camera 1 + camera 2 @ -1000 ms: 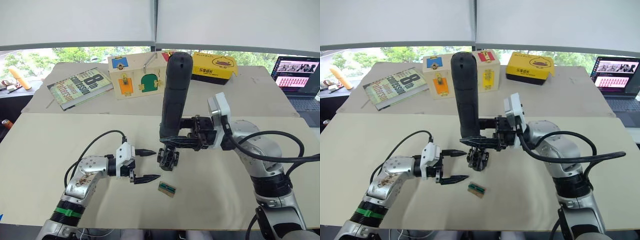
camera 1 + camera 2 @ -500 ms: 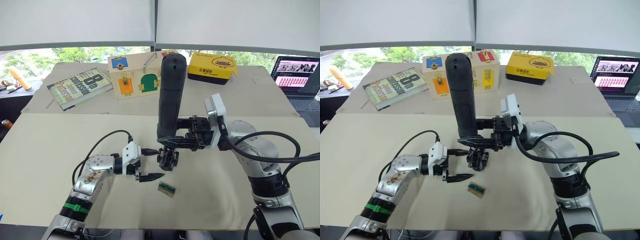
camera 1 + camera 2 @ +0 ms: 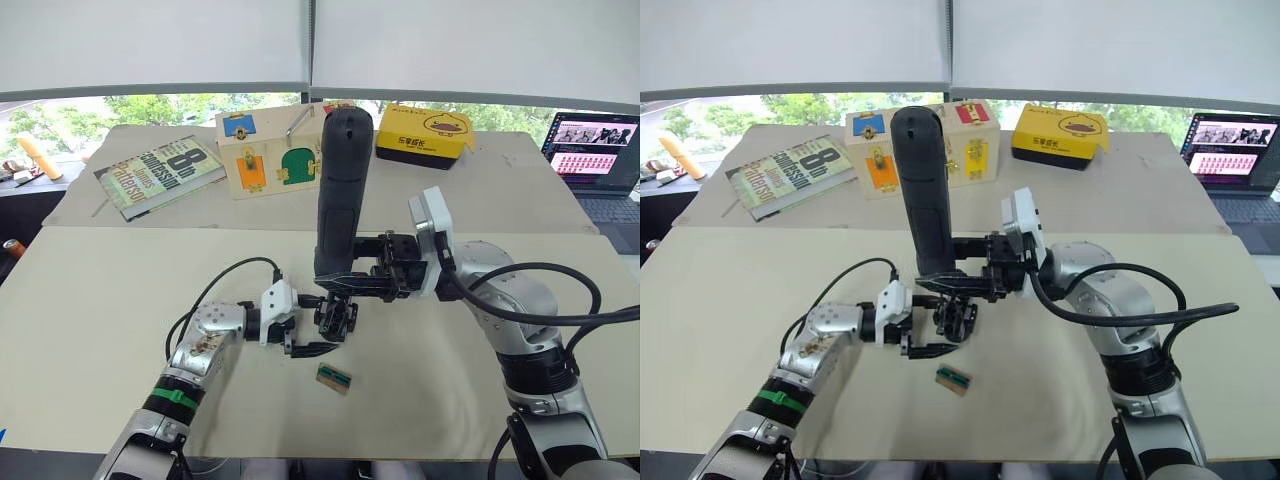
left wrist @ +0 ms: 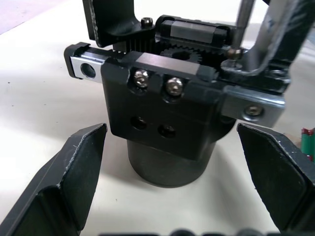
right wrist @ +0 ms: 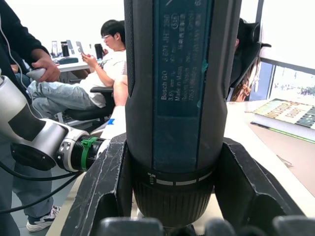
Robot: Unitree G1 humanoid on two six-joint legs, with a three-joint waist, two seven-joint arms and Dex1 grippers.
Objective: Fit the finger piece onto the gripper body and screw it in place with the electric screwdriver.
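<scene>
Left gripper advanced; jaws now flank gripper body.

Electric screwdriver top cut off; bit tip hidden.

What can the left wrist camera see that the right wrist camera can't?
The left wrist view alone shows the gripper body standing on the table between the left gripper's open fingers, with its gear teeth, silver screws and the screwdriver's thin metal bit.

The right wrist view alone shows the screwdriver's printed label, people seated in the background and a book.

Both share the electric screwdriver.
</scene>
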